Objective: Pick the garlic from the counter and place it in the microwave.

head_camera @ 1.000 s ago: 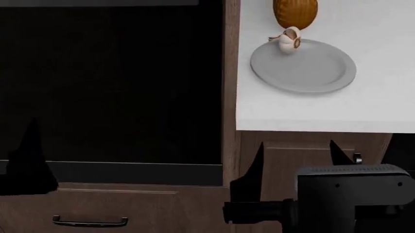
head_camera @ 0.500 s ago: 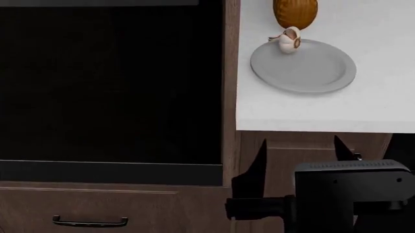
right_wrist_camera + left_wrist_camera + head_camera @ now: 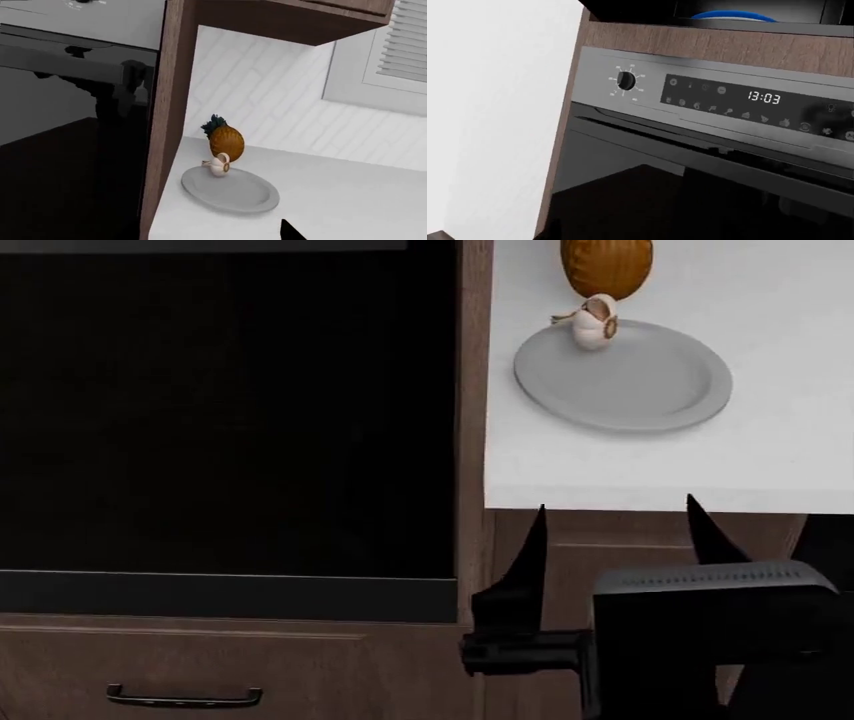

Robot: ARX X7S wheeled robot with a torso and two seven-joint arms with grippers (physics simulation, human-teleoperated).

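Approach step. Right gripper (image 3: 617,525) spread wide, empty, near counter (image 3: 787,390) edge; garlic (image 3: 593,323) rests on plate (image 3: 641,390) far rim. Next: reach farther, descend. Left gripper unseen.

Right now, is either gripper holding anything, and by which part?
Nothing is held. The right gripper is open and empty, short of the counter; the garlic sits at the plate's rim. The left gripper is not in view.
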